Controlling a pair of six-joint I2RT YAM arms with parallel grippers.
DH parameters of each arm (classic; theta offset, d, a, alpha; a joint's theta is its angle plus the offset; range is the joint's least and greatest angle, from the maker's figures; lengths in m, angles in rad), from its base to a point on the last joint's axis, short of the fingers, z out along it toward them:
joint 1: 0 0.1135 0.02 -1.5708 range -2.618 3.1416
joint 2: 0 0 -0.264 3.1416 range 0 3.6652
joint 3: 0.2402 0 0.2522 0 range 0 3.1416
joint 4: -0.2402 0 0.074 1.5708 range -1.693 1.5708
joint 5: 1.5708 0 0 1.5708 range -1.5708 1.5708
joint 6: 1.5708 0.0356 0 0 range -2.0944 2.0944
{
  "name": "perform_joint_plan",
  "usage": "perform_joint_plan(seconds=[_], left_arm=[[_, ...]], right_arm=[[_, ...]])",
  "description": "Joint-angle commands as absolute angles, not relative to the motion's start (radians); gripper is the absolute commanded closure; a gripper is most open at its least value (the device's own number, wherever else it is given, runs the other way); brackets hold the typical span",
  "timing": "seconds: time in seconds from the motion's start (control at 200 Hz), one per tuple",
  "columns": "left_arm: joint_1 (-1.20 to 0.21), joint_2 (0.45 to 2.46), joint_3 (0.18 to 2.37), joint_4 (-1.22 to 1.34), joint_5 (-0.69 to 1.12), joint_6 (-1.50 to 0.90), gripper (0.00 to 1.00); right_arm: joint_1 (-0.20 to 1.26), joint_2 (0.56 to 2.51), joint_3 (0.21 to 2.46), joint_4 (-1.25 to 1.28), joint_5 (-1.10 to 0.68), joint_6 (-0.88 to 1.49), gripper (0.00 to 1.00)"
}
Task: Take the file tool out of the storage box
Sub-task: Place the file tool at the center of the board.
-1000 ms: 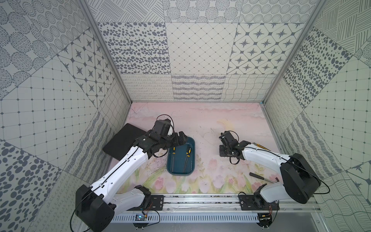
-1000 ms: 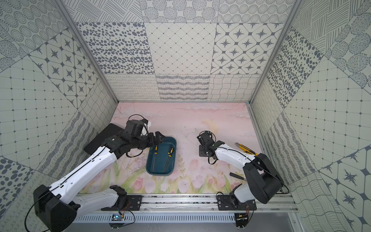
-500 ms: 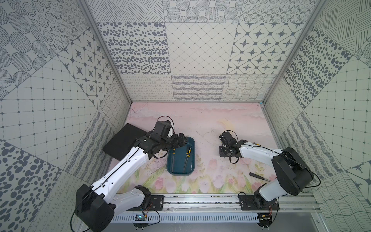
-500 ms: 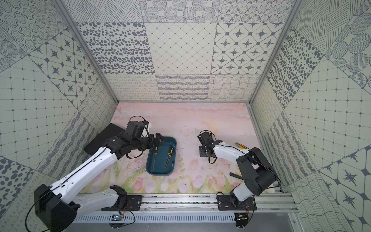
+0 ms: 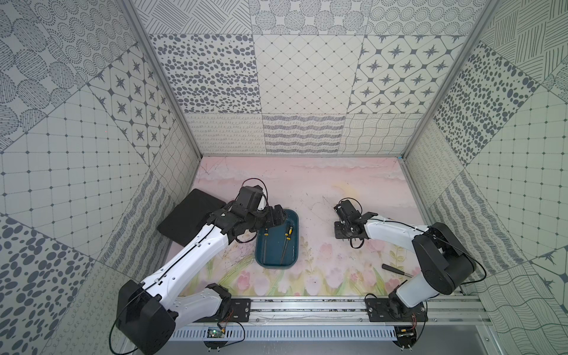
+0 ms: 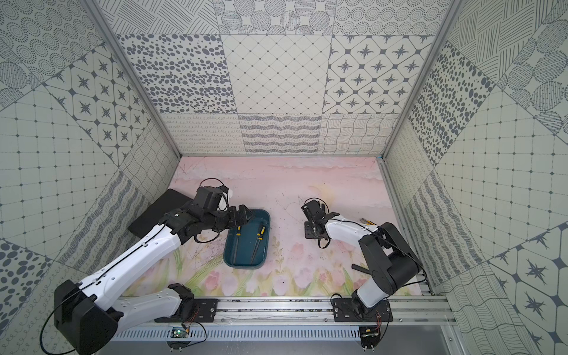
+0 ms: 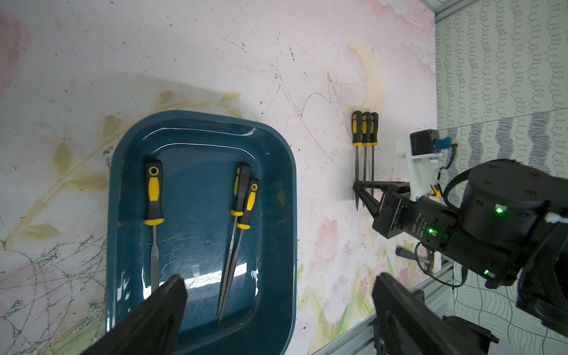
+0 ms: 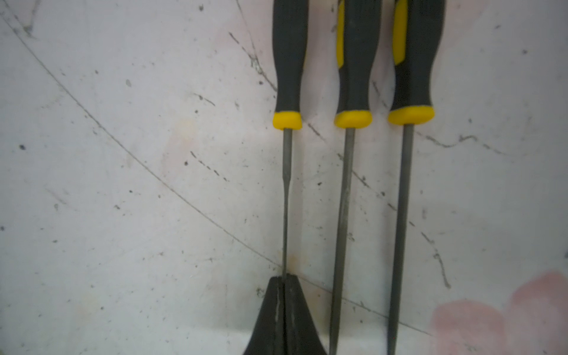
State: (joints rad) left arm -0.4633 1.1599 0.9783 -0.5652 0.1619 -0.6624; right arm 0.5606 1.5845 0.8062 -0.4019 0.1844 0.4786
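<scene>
2 arms, same build: left arm (image 5: 196, 255) and right arm (image 5: 396, 230) have smooth white shells on the long links and black round joint housings. A thin black cable (image 5: 256, 179) loops off each wrist. Black base plates (image 5: 242, 309) sit on a silver rail (image 5: 307, 307). The right wrist carries a white bracket (image 7: 418, 166), green lights (image 7: 499, 210) and white lettering (image 7: 415, 222). The left gripper (image 7: 278, 276) has black, tapered fingers.

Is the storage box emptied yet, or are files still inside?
Not empty: in the left wrist view the storage box holds a lone file and two overlapping files.
</scene>
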Motion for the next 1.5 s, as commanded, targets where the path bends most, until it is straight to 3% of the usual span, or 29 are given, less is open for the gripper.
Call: perform_joint_plan(seconds=[0.0, 0.58, 1.171, 1.491], left_arm=[[-0.465, 1.16, 0.975, -0.554, 0.169, -0.666, 0.01], [-0.465, 1.183, 0.974, -0.548, 0.16, -0.665, 0.01], [-0.465, 1.194, 0.945, -0.535, 0.143, -0.665, 0.01], [-0.466, 1.226, 0.945, -0.533, 0.096, -0.64, 0.01]], right_arm=[[0.557, 1.608, 0.825, -0.384, 0.194, 0.47, 1.0], [0.557, 1.592, 0.806, -0.396, 0.195, 0.471, 0.99], [0.558, 1.55, 0.825, -0.429, 0.198, 0.462, 0.86], [0.572, 1.433, 0.858, -0.489, 0.184, 0.449, 0.8]])
